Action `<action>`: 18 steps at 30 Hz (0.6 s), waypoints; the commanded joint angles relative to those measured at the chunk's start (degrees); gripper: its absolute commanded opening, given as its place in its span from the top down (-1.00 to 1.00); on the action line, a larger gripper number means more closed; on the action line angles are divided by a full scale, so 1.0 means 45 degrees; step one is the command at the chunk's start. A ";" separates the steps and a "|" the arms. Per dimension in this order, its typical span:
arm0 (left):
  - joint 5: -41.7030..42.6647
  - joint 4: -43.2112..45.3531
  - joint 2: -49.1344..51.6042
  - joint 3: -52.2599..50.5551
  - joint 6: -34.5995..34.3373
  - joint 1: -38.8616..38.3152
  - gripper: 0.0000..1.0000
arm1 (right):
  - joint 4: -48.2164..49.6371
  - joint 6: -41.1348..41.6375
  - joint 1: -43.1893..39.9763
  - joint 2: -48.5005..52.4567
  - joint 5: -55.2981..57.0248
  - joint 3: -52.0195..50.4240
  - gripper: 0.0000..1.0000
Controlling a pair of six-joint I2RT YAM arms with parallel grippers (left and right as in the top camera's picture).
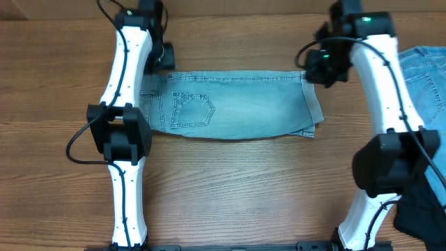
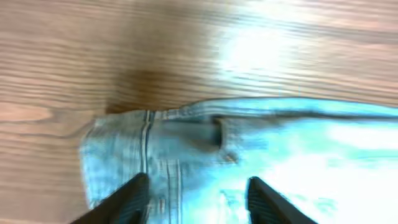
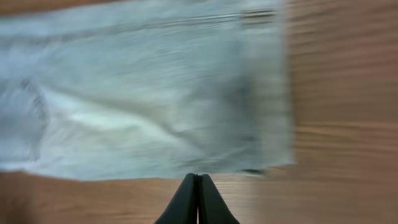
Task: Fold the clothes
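My right gripper [image 3: 198,199] has its fingers pressed together, holding nothing, above the wooden table [image 1: 230,188] just off the shorts' edge; my left gripper [image 2: 196,196] is spread over the waistband end (cloth between the fingers, none visibly pinched); one pair of pale blue denim shorts [image 1: 237,106] lies flat between my two arms; the overhead and right wrist views show one stitched pocket, and only the overhead shows darker jeans [image 1: 426,80] at the right edge.

One shorts [image 1: 237,108] – two grippers (arms).
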 commanded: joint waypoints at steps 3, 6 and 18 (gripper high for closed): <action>0.2487 -0.1685 -0.0107 0.1603 -0.0379 -0.0515 0.92 | 0.1078 -0.0034 0.2103 0.0107 -0.2511 -0.0131 0.92; 0.2526 -0.2331 -0.0107 0.1059 -0.0379 -0.1088 0.92 | 0.1933 0.0656 0.3283 0.0219 -0.2691 -0.0379 0.92; 0.2424 -0.0631 -0.0107 -0.2603 -0.0364 -0.1481 0.92 | 0.7839 0.2924 0.4741 0.0223 -0.3784 -0.5877 0.92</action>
